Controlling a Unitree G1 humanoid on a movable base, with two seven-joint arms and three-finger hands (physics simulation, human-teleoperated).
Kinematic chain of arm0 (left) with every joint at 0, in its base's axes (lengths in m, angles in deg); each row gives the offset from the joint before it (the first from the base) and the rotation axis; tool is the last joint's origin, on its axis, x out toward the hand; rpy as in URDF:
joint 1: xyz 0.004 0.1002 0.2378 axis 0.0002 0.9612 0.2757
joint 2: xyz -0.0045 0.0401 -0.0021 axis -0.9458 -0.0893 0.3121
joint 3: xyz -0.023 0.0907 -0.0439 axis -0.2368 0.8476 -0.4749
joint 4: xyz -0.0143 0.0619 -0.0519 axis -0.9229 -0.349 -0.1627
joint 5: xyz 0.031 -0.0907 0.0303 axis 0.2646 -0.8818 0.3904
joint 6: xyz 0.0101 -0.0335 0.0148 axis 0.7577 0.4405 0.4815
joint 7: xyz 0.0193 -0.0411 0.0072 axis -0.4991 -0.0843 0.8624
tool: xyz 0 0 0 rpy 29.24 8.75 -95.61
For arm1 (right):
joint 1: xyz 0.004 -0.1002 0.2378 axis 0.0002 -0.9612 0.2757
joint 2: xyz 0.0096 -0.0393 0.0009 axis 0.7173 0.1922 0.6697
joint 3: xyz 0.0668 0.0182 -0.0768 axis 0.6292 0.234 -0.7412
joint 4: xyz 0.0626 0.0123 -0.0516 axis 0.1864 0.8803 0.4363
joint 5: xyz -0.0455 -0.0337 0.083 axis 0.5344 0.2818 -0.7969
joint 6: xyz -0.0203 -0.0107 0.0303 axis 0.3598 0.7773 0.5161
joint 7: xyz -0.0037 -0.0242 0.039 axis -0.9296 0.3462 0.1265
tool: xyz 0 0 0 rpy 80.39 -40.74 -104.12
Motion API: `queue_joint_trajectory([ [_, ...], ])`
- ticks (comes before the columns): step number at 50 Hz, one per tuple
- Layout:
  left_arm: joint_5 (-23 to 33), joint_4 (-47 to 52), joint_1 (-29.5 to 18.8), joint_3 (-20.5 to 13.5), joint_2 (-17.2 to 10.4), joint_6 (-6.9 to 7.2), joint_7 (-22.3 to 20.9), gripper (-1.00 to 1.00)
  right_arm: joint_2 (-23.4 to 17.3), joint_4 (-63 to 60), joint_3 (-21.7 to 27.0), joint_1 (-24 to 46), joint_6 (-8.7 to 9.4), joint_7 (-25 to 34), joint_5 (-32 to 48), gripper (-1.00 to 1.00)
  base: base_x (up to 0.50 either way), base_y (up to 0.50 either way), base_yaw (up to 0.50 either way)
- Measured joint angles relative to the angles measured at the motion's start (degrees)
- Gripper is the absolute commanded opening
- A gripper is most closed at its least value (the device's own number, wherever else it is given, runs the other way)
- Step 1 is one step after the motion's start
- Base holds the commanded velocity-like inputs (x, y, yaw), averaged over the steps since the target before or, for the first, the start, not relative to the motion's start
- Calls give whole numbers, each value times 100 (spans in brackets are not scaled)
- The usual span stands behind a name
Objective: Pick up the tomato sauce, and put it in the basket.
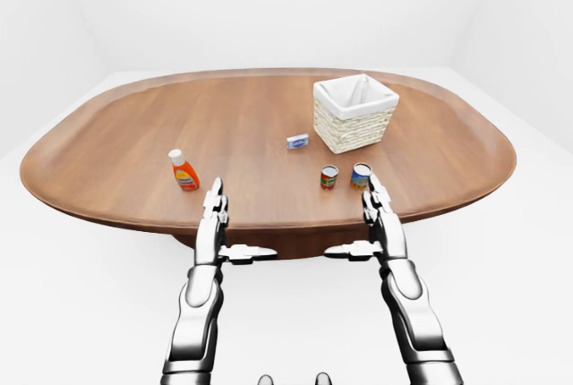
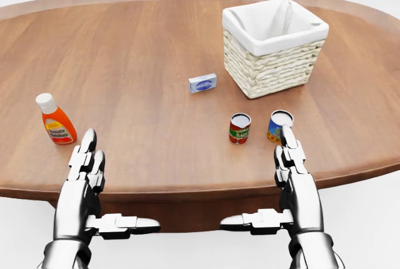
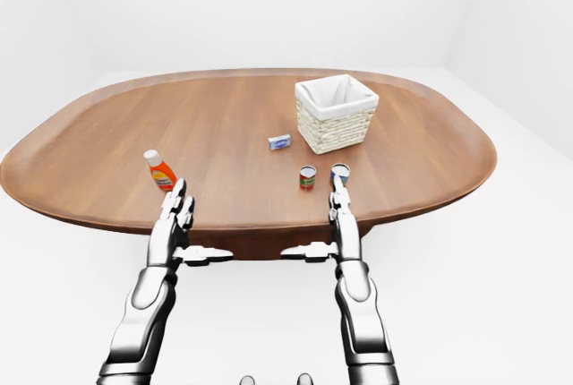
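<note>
The tomato sauce can (image 2: 239, 127), red with a green label, stands upright on the wooden table (image 2: 137, 44), toward the lower right of the head view. The white-lined wicker basket (image 2: 269, 69) sits above and to the right of it. My right hand (image 2: 259, 181) is open at the table's near edge, just below and right of the can, with fingers straight and thumb pointing left. My left hand (image 2: 119, 184) mirrors it at the lower left, also open. Neither hand touches anything.
A blue and yellow can (image 2: 279, 125) stands right beside the tomato sauce, directly above my right fingertips. An orange bottle (image 2: 55, 120) with a white cap stands at the left, above my left hand. A small blue box (image 2: 202, 83) lies left of the basket.
</note>
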Motion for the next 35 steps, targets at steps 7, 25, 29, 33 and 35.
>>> queue_joint_trajectory([
  [7,-27,-7,-7,-70,-35,2,-63,100,-33,-10,59,2,17,73,-26,100,0,0,0],
  [25,-179,206,-137,-443,-209,255,-28,100,-148,-465,362,-12,266,94,-182,100,0,0,0],
  [29,-317,421,-229,-734,-347,472,70,100,-231,-919,616,-51,499,69,-285,100,0,0,0],
  [33,-463,660,-309,-1034,-484,492,191,100,-353,-1439,1043,-53,499,48,-499,100,0,0,0],
  [35,-574,747,-358,-1194,-548,492,269,100,-413,-1700,1294,-67,499,31,-626,100,0,0,0],
])
